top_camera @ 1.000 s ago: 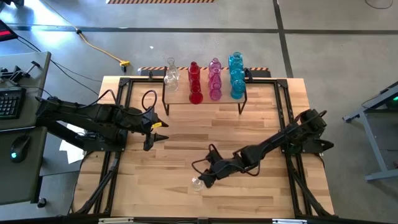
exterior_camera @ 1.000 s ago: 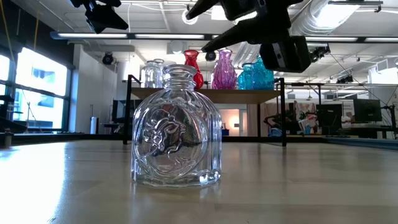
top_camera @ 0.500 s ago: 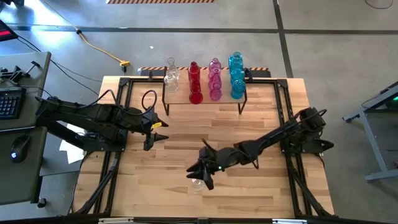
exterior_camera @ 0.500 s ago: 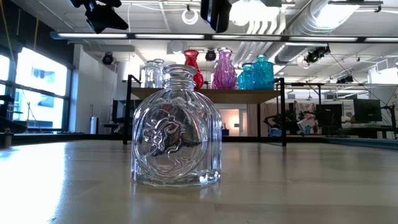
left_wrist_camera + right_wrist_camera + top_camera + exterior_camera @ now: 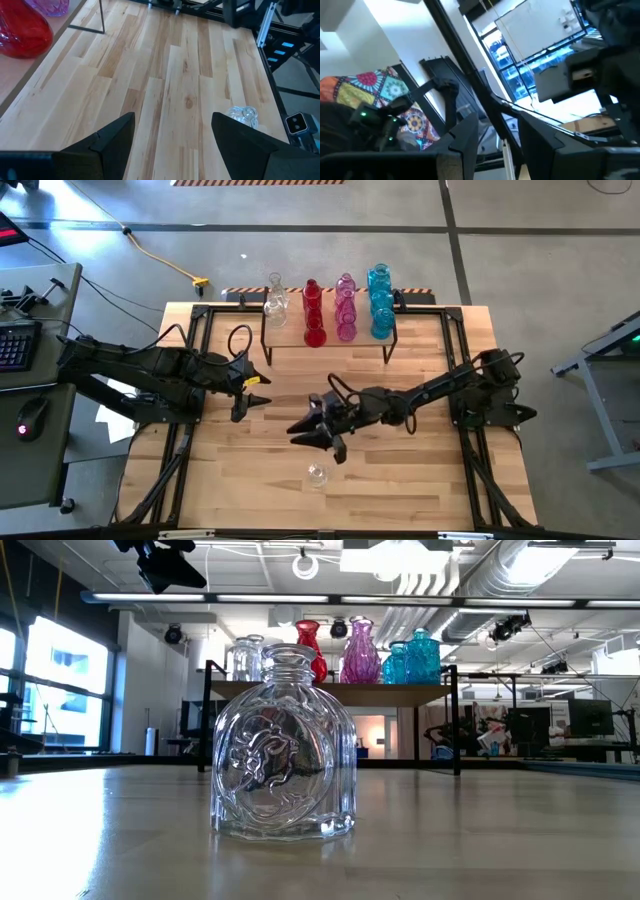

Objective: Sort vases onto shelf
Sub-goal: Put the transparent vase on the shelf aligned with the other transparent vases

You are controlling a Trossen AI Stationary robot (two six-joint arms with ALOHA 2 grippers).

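Note:
A clear glass vase (image 5: 317,474) stands upright on its base on the tabletop near the front edge, and fills the low view (image 5: 283,755). The shelf (image 5: 330,338) at the far edge carries clear (image 5: 275,301), red (image 5: 313,316), pink (image 5: 346,311) and blue (image 5: 380,304) vases in rows. My right gripper (image 5: 314,436) hovers over the table's middle, beyond the clear vase, open and tipped upward, with nothing between its fingers (image 5: 461,145). My left gripper (image 5: 252,390) waits open at the table's left, above the boards (image 5: 172,135).
Black frame rails (image 5: 200,360) run along the table's left and right sides. In the left wrist view the red vase (image 5: 22,30) and a shelf leg (image 5: 101,15) show at the far side, and the clear vase (image 5: 244,116) beyond the fingers. Bare boards lie between shelf and clear vase.
My right gripper has risen from beside the clear vase and gone toward the far edge, tipping from pointing down to pointing slightly up and rolling as it went; it has left the low view. The clear vase has stayed upright in place.

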